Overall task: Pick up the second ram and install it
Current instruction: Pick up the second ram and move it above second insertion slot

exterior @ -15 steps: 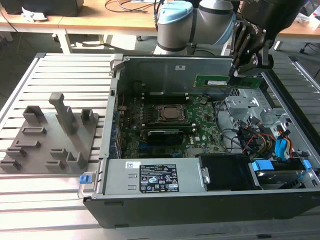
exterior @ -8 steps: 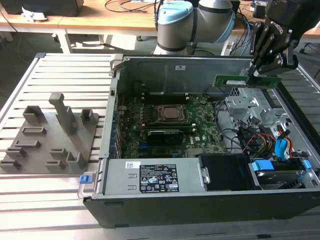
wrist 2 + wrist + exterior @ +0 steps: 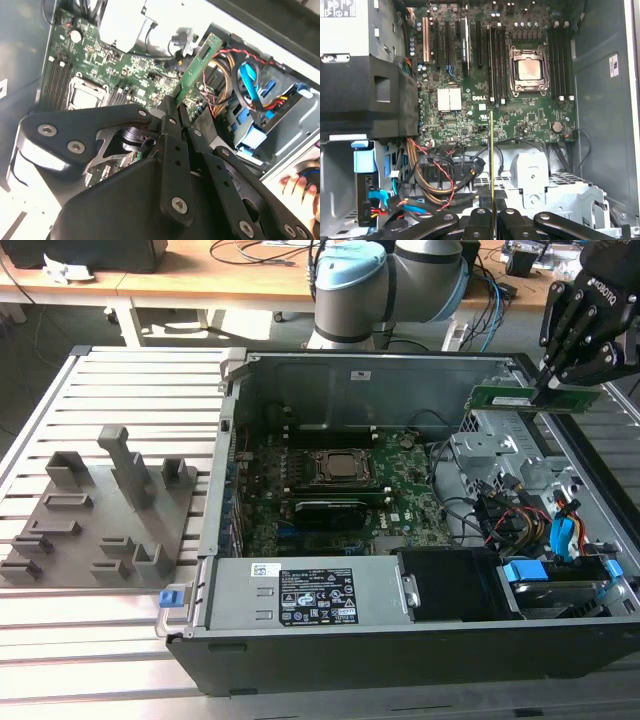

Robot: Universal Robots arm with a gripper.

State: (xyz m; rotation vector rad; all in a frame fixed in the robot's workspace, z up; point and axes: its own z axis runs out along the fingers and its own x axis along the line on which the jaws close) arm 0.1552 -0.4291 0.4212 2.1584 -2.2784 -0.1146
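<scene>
The gripper (image 3: 549,386) is clenched on the second ram (image 3: 520,398) near its middle, with the fingers pinching its flat faces. The stick hangs in the air above the drive cage (image 3: 555,195), at the computer case (image 3: 300,360) end on the exterior view's right, well apart from the motherboard (image 3: 470,115).

Judgement: keep the pinch firm and the stick square, so its edge can meet a memory slot (image 3: 559,65) beside the processor socket (image 3: 529,70) without twisting.

The long axis runs roughly level to both sides of the fingers in the exterior view. In the first wrist view the stick appears edge-on, seemingly parallel with the slots.
</scene>
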